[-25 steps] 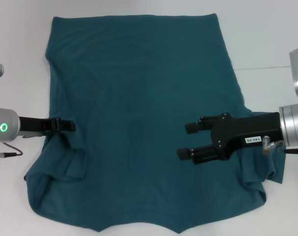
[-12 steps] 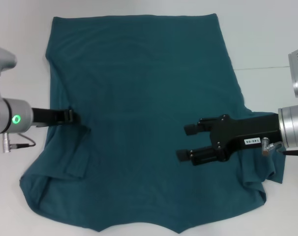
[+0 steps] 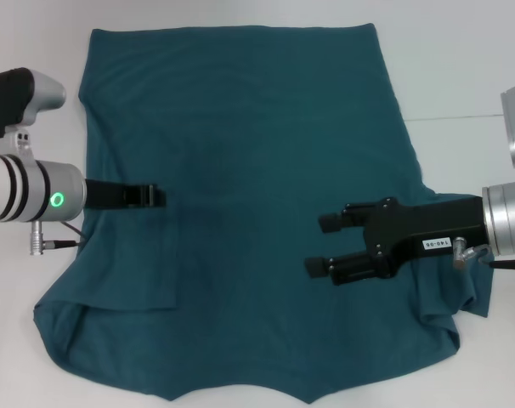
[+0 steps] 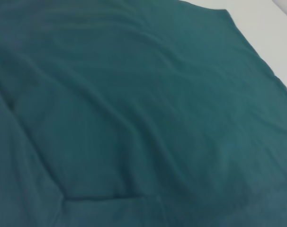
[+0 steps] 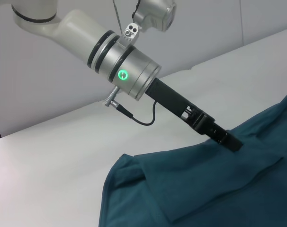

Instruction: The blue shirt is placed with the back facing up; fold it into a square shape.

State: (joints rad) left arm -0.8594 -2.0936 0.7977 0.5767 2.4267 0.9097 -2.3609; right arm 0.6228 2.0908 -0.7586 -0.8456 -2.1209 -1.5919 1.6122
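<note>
Since the earlier frame, the left claw [image 3: 152, 196] has slid farther in over the blue shirt [image 3: 249, 170], dragging its left sleeve inward into a flat fold; its fingers are clamped on the cloth. Plain side up, the shirt covers the white tabletop [image 3: 461, 68]. Above the shirt's right side, the right claw [image 3: 324, 245] hovers, fingers apart.

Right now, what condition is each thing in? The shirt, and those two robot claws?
blue shirt: spread flat, plain side up, with its left sleeve folded in over the body and the right side rumpled.
left gripper: low on the shirt's left part, fingers pinched together on the cloth of the folded-in flap.
right gripper: over the shirt's right part, fingers apart, holding nothing.
table: white, with the shirt lying on it.
</note>
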